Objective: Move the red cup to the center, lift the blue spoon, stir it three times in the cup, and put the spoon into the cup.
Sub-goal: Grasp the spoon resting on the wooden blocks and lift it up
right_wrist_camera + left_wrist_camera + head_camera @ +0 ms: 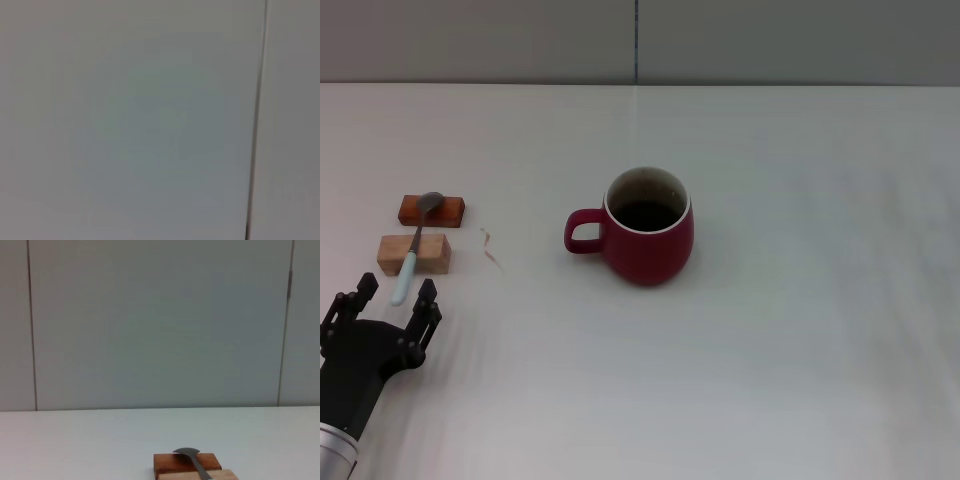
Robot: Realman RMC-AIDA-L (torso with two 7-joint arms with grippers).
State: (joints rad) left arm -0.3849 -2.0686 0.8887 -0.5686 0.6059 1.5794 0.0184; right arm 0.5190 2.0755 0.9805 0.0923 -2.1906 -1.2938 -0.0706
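The red cup (645,228) stands upright near the middle of the white table, its handle pointing left. At the left, the blue spoon (415,247) lies across two small wooden blocks, its grey bowl (187,453) on the far reddish block and its pale handle end toward me. My left gripper (388,300) is open just in front of the spoon's handle tip, one finger on each side of it, not touching. The right gripper is out of view.
The reddish block (431,210) and the pale block (414,254) sit close together at the left. A small curl of debris (490,245) lies between them and the cup. A grey wall (125,120) stands behind the table.
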